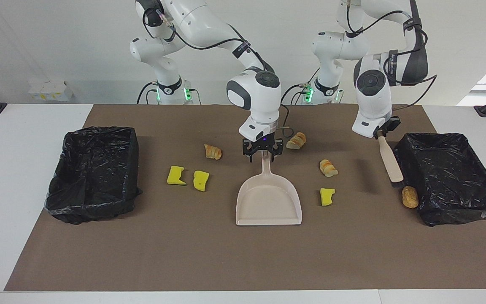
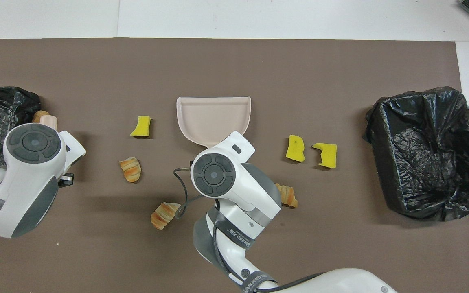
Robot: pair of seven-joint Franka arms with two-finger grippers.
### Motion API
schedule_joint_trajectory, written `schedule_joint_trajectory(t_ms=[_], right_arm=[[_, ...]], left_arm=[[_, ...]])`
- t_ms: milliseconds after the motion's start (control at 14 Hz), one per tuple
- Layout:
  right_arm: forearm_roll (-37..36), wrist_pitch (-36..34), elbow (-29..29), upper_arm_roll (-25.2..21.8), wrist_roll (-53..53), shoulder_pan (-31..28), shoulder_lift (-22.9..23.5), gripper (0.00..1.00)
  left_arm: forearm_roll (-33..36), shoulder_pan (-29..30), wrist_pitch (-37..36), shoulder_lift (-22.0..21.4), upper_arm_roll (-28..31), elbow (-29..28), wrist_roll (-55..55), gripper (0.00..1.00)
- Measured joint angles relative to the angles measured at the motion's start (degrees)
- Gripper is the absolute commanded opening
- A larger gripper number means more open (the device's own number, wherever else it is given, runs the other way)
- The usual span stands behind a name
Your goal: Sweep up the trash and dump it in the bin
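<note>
The beige dustpan lies mid-mat, its handle pointing toward the robots. My right gripper is down at the handle's end, open, one finger on each side. My left gripper is shut on the beige brush, whose bristles hang close to a bread-like lump beside the bin at the left arm's end. The other trash on the mat is yellow chunks and striped bread lumps. In the overhead view the arms cover both grippers.
A second black-lined bin stands at the right arm's end of the brown mat. White table borders the mat on each side.
</note>
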Motion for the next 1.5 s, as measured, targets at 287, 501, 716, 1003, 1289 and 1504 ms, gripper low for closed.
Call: schedule_joint_trajectory(t_ms=[287,501,716,1003,1289,1504], right_arm=[[-0.2,0.0,0.0,0.0,-1.9,-0.1,0.1,0.00],[-0.4,-0.1,0.1,-0.1,-3.5,-0.1,0.1,0.00],[-0.4,-0.3,0.2,-0.1,-8.0,-0.4,0.0,0.00],[-0.4,-5.6,0.8,-0.3,-23.5,-5.6,-3.2,0.00],[-0.4,-10.8,0.9,-0.3,-45.3,-11.8,-6.5,0.00],[1.7,-13.6,0.8,-0.4,-61.5,-15.0,-6.8,0.00]], left_arm=[[3.9,2.4,2.5,5.0,-0.1,2.7,0.5,0.00],[6.5,4.3,5.7,7.1,-0.1,2.9,0.5,0.00],[7.0,5.9,7.7,8.6,-0.1,3.4,0.7,0.00],[7.0,7.3,8.1,9.1,-0.2,3.5,0.9,0.00],[3.7,7.4,7.7,9.3,-0.5,3.3,2.0,0.00],[-4.6,6.1,6.4,9.3,-1.7,3.4,2.4,0.00]])
